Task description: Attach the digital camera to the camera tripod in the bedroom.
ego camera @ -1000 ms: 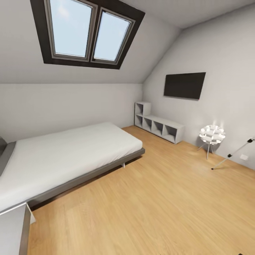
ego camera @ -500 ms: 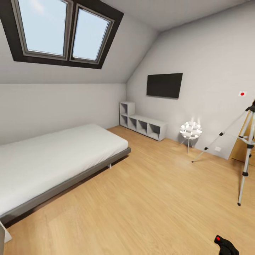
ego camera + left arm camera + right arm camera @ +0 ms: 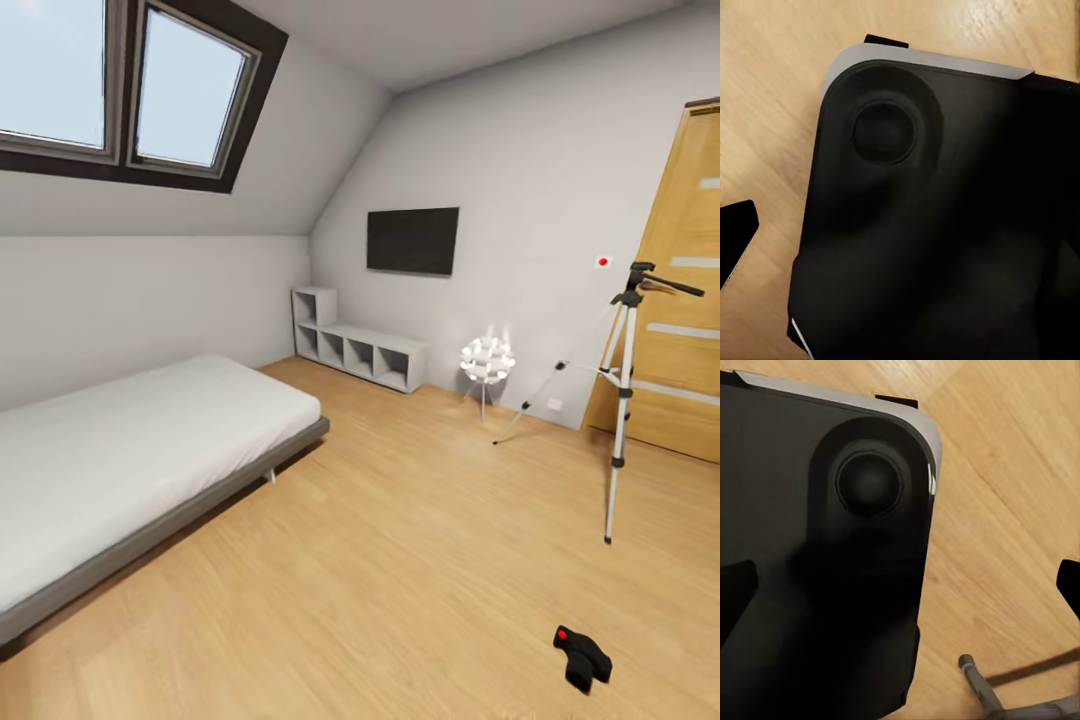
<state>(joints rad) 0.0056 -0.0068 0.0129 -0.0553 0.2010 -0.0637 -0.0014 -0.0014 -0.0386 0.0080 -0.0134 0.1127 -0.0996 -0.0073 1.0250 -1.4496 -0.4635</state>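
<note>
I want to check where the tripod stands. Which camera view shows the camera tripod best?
The head view: the camera tripod stands whole on the wood floor before the wooden door, head and handle visible. The right wrist view holds a grey leg with a black foot, possibly the tripod's. The left wrist view gives floor and the robot's black base.

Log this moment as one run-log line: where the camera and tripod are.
phase: approaching | digital camera: on wood floor, near right | camera tripod: standing by the wooden door, head bare | bed: left | attached: no
</note>
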